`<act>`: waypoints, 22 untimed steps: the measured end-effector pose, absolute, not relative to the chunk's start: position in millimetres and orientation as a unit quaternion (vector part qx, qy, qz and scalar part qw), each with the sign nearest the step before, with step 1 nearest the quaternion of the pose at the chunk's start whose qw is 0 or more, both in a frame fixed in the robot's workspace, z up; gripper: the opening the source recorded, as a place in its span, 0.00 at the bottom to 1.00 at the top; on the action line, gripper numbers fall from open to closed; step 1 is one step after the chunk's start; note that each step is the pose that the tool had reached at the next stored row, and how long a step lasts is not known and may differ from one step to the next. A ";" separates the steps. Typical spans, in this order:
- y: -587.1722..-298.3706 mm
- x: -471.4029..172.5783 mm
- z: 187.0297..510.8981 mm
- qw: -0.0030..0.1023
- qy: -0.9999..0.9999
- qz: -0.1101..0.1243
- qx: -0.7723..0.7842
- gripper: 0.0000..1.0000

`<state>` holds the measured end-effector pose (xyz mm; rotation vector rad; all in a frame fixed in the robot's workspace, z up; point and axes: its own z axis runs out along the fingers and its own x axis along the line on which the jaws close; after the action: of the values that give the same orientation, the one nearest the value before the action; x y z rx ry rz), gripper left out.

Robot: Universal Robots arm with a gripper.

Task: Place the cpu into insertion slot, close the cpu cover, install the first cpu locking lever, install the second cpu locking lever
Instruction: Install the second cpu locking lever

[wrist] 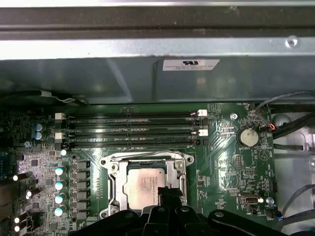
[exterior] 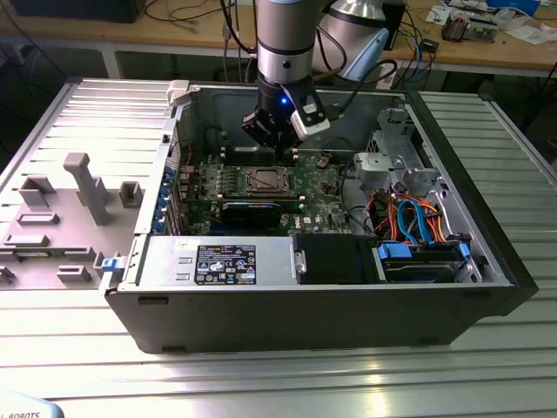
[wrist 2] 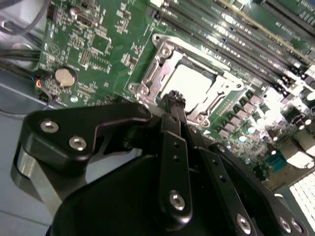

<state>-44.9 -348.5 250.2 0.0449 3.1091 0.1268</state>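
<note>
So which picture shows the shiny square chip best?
The first wrist view: the cpu faces the camera squarely inside its metal frame. The second wrist view shows it slanted and glaring; the exterior view shows it small, below the gripper.

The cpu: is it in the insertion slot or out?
In. The cpu lies flat in the insertion slot, its silver top showing through the cpu cover window.

A ribbed metal table [exterior: 278, 383] reflects bright light along its grooves. Behind it, a wooden workbench [exterior: 487, 52] carries tangled cables [exterior: 187, 13] and scattered papers [exterior: 531, 30]; dark shadow sits beneath.
</note>
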 end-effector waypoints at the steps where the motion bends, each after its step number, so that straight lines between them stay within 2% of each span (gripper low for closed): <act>1: -349.5 -44.9 250.2 0.015 0.999 0.041 0.014 0.11; 22: -366.6 -44.9 250.0 0.015 0.999 0.041 0.014 0.11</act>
<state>-44.9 -366.6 250.0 0.0449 3.1091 0.1268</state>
